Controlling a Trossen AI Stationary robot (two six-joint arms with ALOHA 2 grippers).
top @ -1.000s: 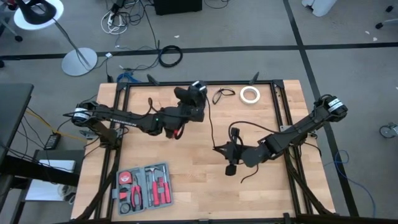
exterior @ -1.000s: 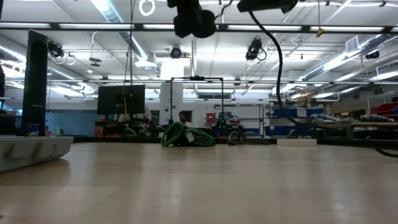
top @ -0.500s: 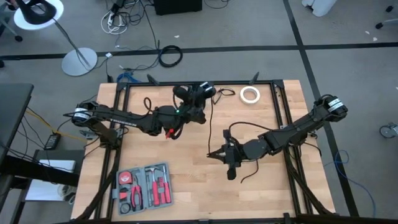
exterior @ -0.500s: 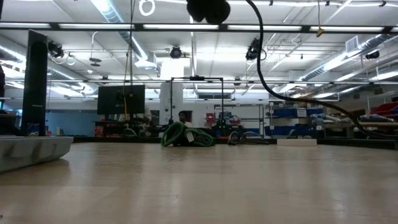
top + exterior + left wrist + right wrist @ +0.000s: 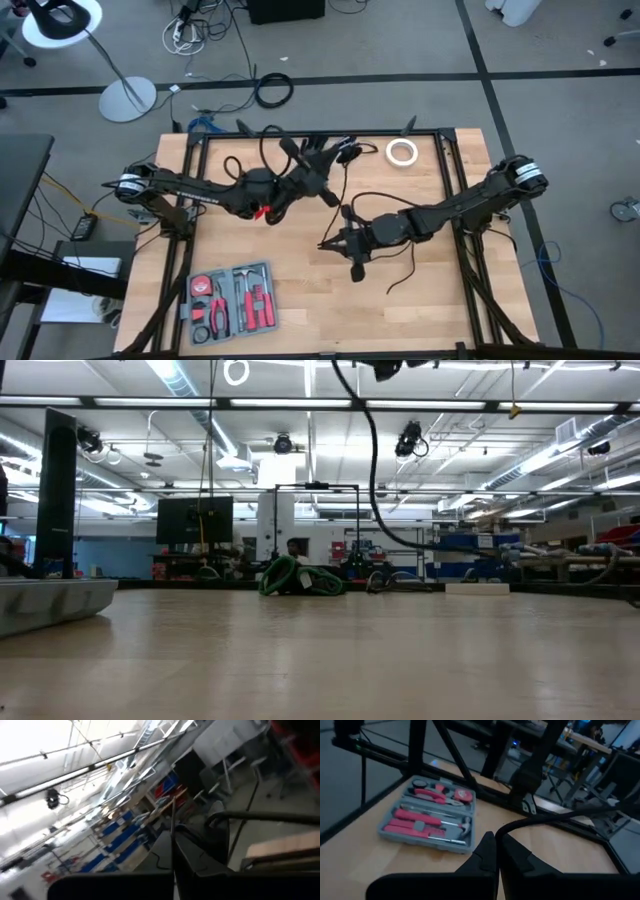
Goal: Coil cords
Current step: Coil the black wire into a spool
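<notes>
Two thin black cords (image 5: 372, 200), pale wood table (image 5: 300, 310), grey toolbox (image 5: 232, 298)

I can't read any text, label, brand or number in my views: nothing legible on the tool case (image 5: 229, 303), the white tape roll (image 5: 402, 152), or the signs in the room behind.

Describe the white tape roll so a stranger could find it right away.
Start at the wooden table and go to its far edge, toward the right corner. The white tape roll lies flat there, the only white ring among black cords.
</notes>
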